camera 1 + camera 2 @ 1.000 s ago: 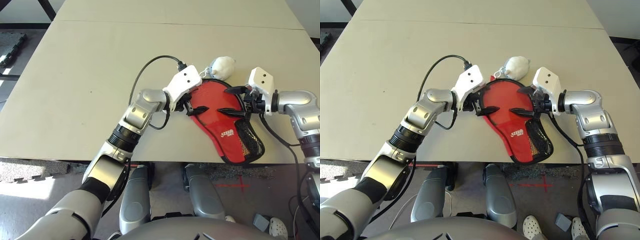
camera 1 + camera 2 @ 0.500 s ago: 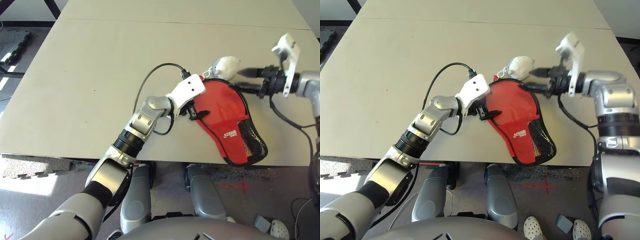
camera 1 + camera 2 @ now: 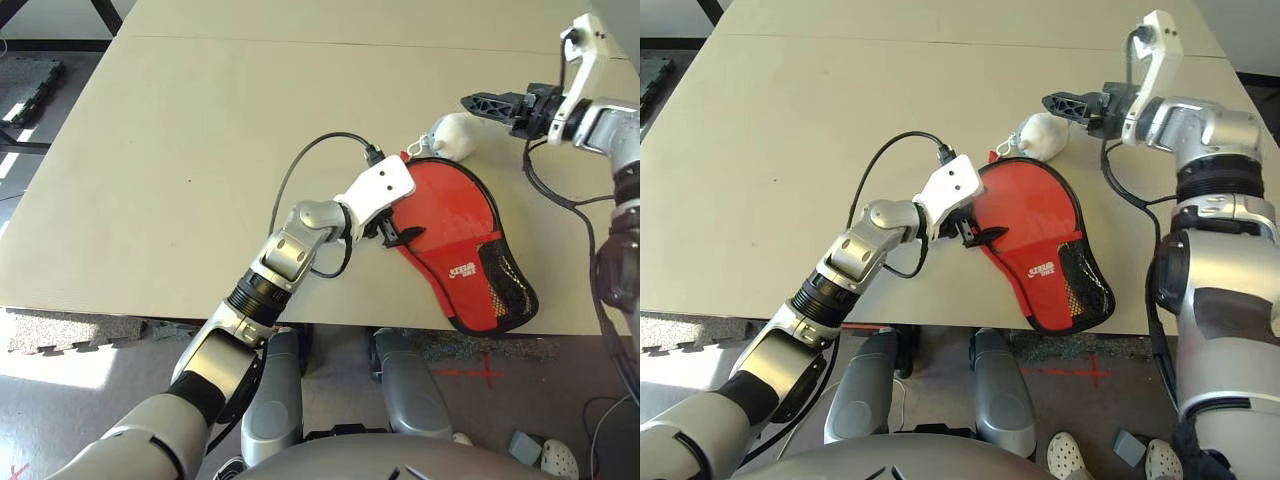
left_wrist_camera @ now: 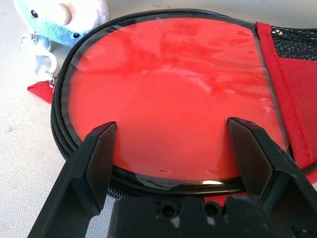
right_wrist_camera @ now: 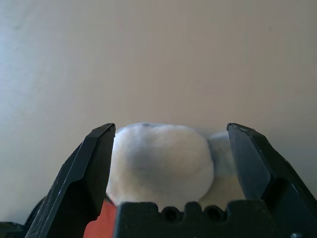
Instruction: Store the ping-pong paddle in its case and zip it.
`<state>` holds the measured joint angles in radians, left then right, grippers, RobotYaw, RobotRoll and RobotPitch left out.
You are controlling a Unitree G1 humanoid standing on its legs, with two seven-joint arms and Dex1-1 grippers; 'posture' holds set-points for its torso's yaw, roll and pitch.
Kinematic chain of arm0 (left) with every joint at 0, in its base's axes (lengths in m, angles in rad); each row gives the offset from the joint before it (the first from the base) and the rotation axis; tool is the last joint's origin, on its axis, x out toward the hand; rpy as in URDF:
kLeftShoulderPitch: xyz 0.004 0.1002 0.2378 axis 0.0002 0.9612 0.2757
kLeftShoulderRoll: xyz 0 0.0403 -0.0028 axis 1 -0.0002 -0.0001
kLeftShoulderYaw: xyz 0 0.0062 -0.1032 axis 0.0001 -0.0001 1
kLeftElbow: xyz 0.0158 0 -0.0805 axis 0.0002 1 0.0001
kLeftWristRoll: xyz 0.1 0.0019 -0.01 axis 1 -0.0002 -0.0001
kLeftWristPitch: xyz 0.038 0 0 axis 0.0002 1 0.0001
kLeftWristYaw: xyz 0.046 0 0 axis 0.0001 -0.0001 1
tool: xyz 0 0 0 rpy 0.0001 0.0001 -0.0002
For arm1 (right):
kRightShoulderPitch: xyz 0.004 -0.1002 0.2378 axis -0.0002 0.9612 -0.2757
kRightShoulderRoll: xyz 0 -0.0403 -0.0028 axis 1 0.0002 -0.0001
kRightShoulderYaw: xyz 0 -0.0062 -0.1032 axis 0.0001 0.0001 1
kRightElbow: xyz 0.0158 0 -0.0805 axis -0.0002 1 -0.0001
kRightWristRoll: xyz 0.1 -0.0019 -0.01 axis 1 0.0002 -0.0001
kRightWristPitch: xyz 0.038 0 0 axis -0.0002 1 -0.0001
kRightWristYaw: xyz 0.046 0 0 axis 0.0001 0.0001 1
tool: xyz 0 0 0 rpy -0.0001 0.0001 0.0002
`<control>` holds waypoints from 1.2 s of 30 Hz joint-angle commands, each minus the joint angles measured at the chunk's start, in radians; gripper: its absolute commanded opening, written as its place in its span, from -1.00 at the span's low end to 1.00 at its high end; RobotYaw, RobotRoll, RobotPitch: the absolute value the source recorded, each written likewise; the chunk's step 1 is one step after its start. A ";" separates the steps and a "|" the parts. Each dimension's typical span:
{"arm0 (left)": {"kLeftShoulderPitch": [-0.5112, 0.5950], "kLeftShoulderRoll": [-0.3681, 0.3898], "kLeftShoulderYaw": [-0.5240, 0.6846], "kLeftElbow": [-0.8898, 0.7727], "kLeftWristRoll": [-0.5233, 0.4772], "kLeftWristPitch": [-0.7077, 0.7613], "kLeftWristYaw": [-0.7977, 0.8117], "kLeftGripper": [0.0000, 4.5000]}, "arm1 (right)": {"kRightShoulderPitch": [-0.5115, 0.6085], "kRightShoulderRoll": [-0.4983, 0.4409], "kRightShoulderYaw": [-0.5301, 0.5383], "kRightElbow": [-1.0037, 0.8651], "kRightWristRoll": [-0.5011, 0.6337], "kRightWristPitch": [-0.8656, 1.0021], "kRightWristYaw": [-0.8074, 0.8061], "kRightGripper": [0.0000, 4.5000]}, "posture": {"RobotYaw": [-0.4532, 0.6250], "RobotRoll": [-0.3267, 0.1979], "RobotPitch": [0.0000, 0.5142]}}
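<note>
The red case (image 3: pixel 455 255) lies near the table's front edge, with its mesh pocket (image 3: pixel 505 285) toward me. A glossy round red face (image 4: pixel 168 94), the ping-pong paddle's by its look, lies inside the black zipper rim (image 4: pixel 62 141). Its handle is hidden under the fabric. My left gripper (image 3: pixel 397 228) is open at the case's left edge, its fingers spread low over the red face (image 3: pixel 1025 205). My right gripper (image 3: pixel 467 100) is open and raised behind the case, just above a white fluffy ball (image 3: pixel 452 135) clipped to the rim. The ball (image 5: pixel 158 158) shows between its fingers.
A black cable (image 3: pixel 300 160) loops from my left wrist over the table (image 3: pixel 180 150). The case's mesh end reaches the table's front edge (image 3: pixel 380 322). Wide bare tabletop stretches left and behind.
My right gripper has left the case's right side and risen back and to the right, above the fluffy ball. The left gripper stays at the case's left edge. The camera shifted slightly.
</note>
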<state>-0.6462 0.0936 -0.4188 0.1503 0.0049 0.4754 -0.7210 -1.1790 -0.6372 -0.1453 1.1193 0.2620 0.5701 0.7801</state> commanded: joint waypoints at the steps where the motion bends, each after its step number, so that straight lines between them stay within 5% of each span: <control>1: 0.052 0.010 -0.055 0.010 0.025 0.058 0.000 0.98 | -0.013 0.016 -0.016 0.079 -0.030 -0.042 -0.051 1.00 | -0.30 0.25 0.10; 19: 0.052 0.016 -0.055 -0.009 0.021 0.071 0.018 1.00 | 0.028 0.058 -0.007 0.101 -0.056 0.105 0.075 0.99 | -0.29 0.25 0.11; 30: 0.045 0.010 -0.063 0.007 0.024 0.068 0.013 1.00 | 0.051 0.037 -0.010 0.078 -0.079 0.030 0.068 -0.68 | -0.29 0.25 0.09; 33: 0.045 0.008 -0.067 0.010 0.025 0.067 0.013 1.00 | 0.054 0.010 -0.008 0.073 -0.095 -0.015 0.063 -0.96 | -0.29 0.25 0.09; 36: 0.045 0.008 -0.070 0.011 0.023 0.067 0.009 1.00 | 0.054 -0.017 -0.005 0.078 -0.112 -0.046 0.061 -0.98 | -0.30 0.25 0.09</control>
<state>-0.6280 0.0960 -0.4410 0.0994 0.0048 0.5121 -0.7025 -1.1484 -0.6177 -0.1620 1.1856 0.1767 0.5428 0.8595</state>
